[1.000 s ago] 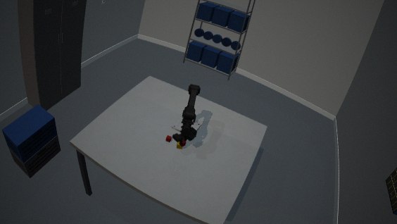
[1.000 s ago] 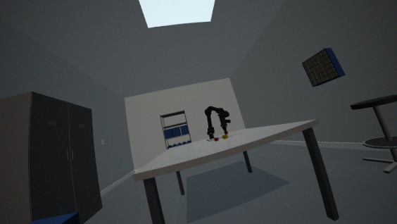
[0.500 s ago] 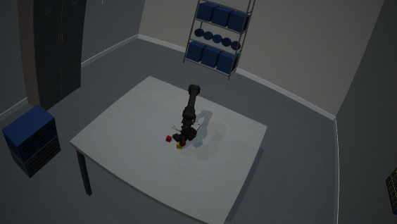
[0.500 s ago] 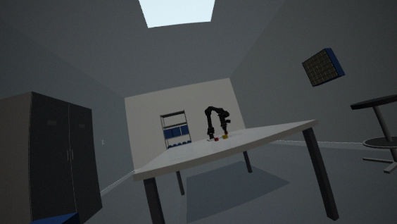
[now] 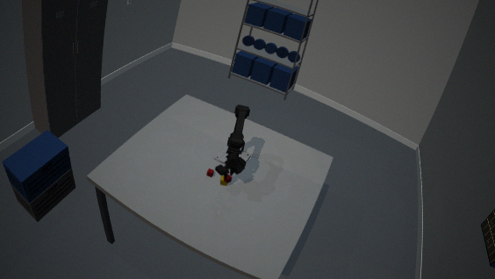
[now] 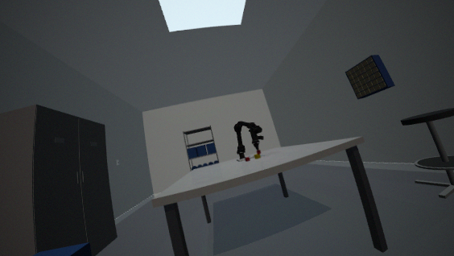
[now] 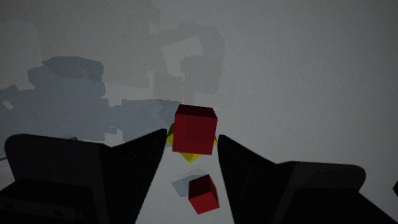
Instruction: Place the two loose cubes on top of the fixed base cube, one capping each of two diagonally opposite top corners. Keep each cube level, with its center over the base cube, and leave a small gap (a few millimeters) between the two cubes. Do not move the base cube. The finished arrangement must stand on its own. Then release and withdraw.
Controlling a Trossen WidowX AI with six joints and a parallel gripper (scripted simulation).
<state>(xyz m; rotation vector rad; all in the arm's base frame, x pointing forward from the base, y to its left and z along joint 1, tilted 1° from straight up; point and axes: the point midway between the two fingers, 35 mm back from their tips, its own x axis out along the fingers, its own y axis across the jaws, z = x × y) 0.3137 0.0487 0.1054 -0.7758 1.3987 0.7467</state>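
The yellow base cube (image 5: 223, 182) (image 6: 257, 157) (image 7: 190, 157) stands on the table, turned about diagonally to the fingers in the wrist view. One red cube (image 5: 228, 178) (image 6: 258, 152) (image 7: 194, 134) is on top of it and hides most of its top. That cube looks about level; its exact offset is hard to tell. My gripper (image 5: 225, 175) (image 6: 257, 150) (image 7: 192, 137) is open around this cube, with a narrow gap at the left finger and a very thin one at the right. The other red cube (image 5: 210, 173) (image 6: 247, 158) (image 7: 203, 195) lies on the table, apart from the base cube.
The white table (image 5: 175, 206) (image 6: 306, 154) carries the arm (image 5: 237, 132) (image 6: 240, 138), which reaches over from behind the cubes. Arm shadows fall on the table beside the cubes. A shelf rack (image 5: 258, 81) and a dark cabinet (image 5: 75, 61) (image 6: 60, 173) stand away from the table.
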